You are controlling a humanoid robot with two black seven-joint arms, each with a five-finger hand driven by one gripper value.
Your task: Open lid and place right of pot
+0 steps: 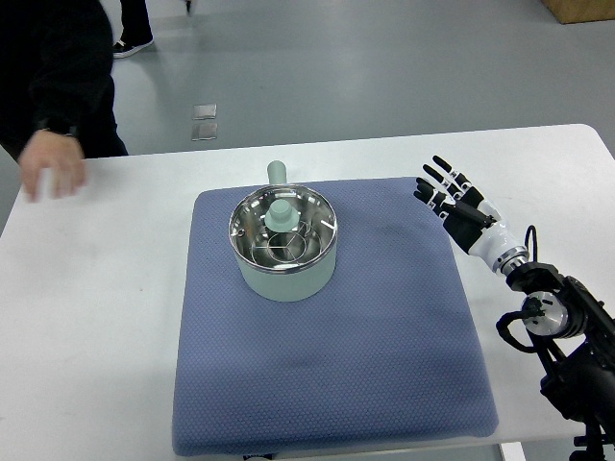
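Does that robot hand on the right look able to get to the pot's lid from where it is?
Probably yes: only bare blue mat lies between the open right hand and the lid.

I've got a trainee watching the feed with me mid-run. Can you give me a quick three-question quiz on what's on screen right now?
1. True or false: the glass lid is already off the pot.
2. Which is closest to the right hand? A) the pot handle B) the right edge of the blue mat C) the person's hand
3. Fill in: the right hand's fingers are ____ and hold nothing.

Key
1. False: the lid sits on the pot, with its knob at the centre.
2. B: the hand hovers just beyond the mat's right edge, over the white table.
3. Open (spread).
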